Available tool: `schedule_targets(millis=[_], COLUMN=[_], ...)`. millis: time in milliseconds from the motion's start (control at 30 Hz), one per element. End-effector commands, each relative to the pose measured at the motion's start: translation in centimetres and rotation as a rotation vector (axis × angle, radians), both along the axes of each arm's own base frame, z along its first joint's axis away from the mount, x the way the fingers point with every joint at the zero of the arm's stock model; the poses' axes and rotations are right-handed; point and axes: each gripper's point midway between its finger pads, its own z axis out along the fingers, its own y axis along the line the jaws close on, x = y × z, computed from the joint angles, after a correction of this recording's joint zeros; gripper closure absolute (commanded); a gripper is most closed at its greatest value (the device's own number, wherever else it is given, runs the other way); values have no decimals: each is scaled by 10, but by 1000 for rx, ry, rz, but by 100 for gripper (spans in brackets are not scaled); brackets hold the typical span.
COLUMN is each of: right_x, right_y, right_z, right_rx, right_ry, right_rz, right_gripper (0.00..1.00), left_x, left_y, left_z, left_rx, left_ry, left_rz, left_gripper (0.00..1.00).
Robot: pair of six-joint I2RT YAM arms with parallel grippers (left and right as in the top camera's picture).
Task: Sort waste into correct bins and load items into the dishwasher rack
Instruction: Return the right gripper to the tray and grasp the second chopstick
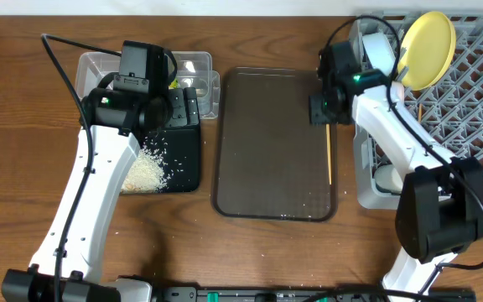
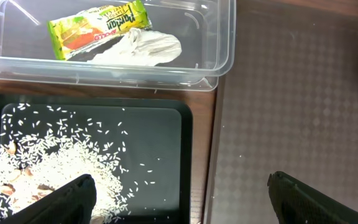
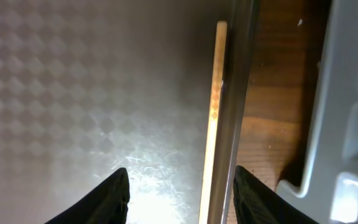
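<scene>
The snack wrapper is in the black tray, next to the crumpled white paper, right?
No. The snack wrapper lies next to the crumpled white paper, but in the clear tub, not the black tray. The left wrist view shows it.

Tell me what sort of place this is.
Probably a robot test bench staged as a dish-clearing station: a wooden table with a grey dishwasher rack holding a yellow plate, plus a black tray of loose rice.

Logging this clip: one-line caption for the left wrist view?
Open left gripper over edge of black tray holding rice grains; snack wrapper and crumpled paper in clear tub.
</scene>
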Motion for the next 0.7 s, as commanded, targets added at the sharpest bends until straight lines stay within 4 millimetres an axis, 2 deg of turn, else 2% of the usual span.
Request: schedule_targets(millis=[0, 167, 433, 667], right_x=[0, 0, 0, -1], right_y=[-5, -9, -9, -10], right_z=[-3, -13, -49, -62], right_rx=[-12, -23, -45, -53], right_ry=[-13, -9, 55, 77], right_rz=[-38, -84, -86, -87], right_gripper=[49, 50, 50, 51], left_x=[-1, -1, -1, -1], left_y=[3, 3, 3, 3], left_z=[-4, -4, -4, -4], left_rx=[11, 12, 12, 12], left_ry=[12, 13, 13, 12], left_rz=[11, 11, 11, 11], left_gripper=[10, 10, 9, 9])
